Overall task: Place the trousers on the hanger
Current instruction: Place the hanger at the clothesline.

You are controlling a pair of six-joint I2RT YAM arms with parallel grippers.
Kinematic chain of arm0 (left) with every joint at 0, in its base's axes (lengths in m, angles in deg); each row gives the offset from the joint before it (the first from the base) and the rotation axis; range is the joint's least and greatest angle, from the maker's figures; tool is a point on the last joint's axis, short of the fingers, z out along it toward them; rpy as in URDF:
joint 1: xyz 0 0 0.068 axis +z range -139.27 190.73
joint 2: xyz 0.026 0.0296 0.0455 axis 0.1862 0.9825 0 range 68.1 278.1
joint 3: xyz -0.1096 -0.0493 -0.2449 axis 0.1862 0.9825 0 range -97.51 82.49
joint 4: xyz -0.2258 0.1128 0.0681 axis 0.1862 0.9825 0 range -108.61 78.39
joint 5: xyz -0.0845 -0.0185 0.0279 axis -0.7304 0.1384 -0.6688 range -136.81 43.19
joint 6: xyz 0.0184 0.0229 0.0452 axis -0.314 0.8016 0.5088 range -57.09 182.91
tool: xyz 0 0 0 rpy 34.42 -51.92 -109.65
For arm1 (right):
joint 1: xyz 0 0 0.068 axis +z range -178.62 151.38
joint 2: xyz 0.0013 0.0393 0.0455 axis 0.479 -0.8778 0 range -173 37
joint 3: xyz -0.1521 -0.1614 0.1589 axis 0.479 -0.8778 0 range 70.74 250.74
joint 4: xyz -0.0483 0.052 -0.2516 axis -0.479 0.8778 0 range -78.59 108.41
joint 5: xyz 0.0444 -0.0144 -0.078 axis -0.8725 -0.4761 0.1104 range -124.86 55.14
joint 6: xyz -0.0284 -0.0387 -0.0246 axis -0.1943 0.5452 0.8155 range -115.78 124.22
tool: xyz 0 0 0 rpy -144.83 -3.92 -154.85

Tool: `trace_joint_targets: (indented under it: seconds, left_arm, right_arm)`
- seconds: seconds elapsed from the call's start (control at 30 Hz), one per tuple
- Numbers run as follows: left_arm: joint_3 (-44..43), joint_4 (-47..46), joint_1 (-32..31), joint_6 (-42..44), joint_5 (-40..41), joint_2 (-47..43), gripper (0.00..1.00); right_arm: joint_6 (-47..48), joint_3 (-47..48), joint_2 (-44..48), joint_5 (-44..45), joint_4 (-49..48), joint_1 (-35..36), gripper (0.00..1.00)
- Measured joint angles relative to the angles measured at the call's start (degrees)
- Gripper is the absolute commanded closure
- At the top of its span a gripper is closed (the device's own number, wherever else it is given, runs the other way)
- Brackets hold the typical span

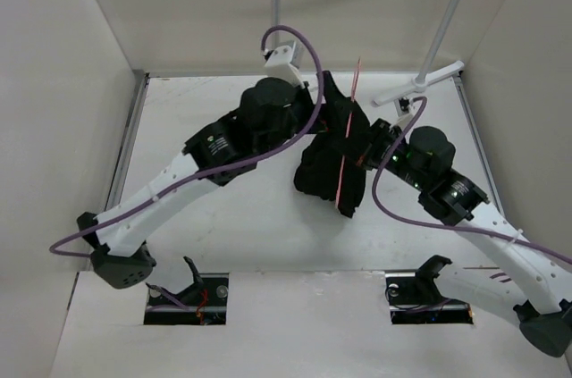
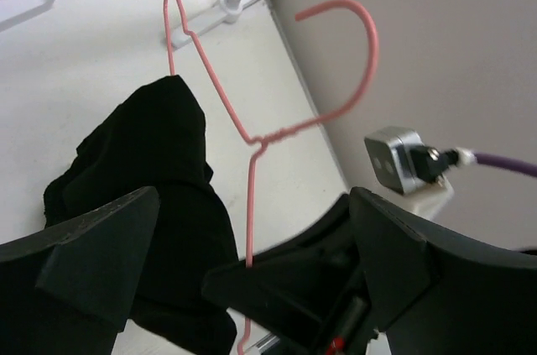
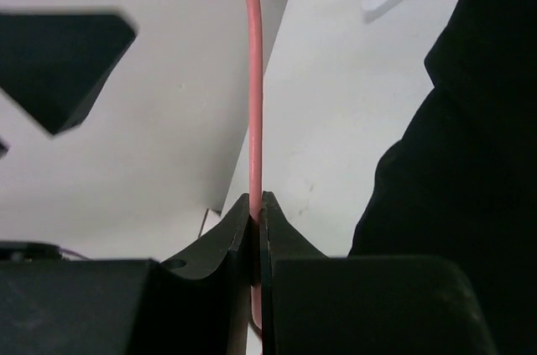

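Looks like the draping step's about wrapped: trousers (image 1: 323,172) sit bunched on the hanger (image 1: 343,159), mid-table, a touch toward 1 o'clock. Right gripper (image 3: 256,225) is clenched on the hanger wire; left gripper (image 2: 252,204) gapes wide, holding nothing. Next, I'd guess left straightens the cloth so it won't slide off. No readable labels or writing anywhere.

Both arms are pretty much the same build: the left arm (image 1: 152,199) and right arm (image 1: 511,248) have long white links with fat round black joint housings (image 1: 268,105) carrying little green markings (image 1: 210,138). The base ends are dark grey lumps (image 1: 121,266). A purple cable (image 1: 299,38) runs along each, one plugging into a small silvery box (image 2: 390,160). The left gripper (image 2: 253,200) has chunky matte-black wedge fingers (image 2: 92,246).
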Motion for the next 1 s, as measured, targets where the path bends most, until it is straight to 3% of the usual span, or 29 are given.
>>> trace_joint_targets:
  seconds: [0.3,0.53,0.73,1.0]
  left_arm:
    - [14.6,-3.8,4.9,0.4,0.9,-19.5,0.00]
    - [30.7,-1.9,10.3,-0.5,4.9,-31.7,0.00]
    - [42.6,3.2,12.8,-3.9,5.4,-35.9,0.00]
    - [45.2,4.8,16.9,-6.1,4.7,-39.3,0.00]
  right_arm:
    - [1.3,14.3,-10.5,-4.8,0.4,-11.5,0.93]
    - [1.9,34.0,-27.4,-8.0,1.1,-22.9,0.93]
    - [2.4,51.9,-42.9,-8.6,4.5,-28.5,0.93]
    - [2.6,65.8,-55.0,-10.3,11.2,-32.7,0.93]
